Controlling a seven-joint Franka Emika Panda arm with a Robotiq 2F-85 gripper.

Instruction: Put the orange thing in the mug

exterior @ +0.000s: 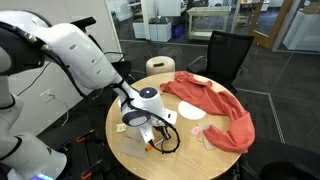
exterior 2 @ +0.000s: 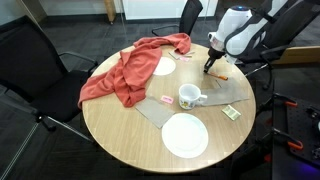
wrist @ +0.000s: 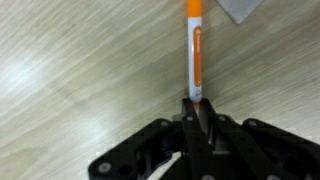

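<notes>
One grip explains the pose: the gripper [wrist: 195,108] has its jaws drawn almost together on the near end of the marker [wrist: 195,55]. The marker runs straight out with its orange end away, a hold that would not let it drop lengthwise into a narrow mouth. It is low over the table [wrist: 80,70] (lifted or resting, I cannot tell). In an exterior view the mug [exterior 2: 189,96] stands upright nearby, apart from the gripper, with nothing orange showing in it. The plate [exterior 2: 186,137] beside it is bare.
</notes>
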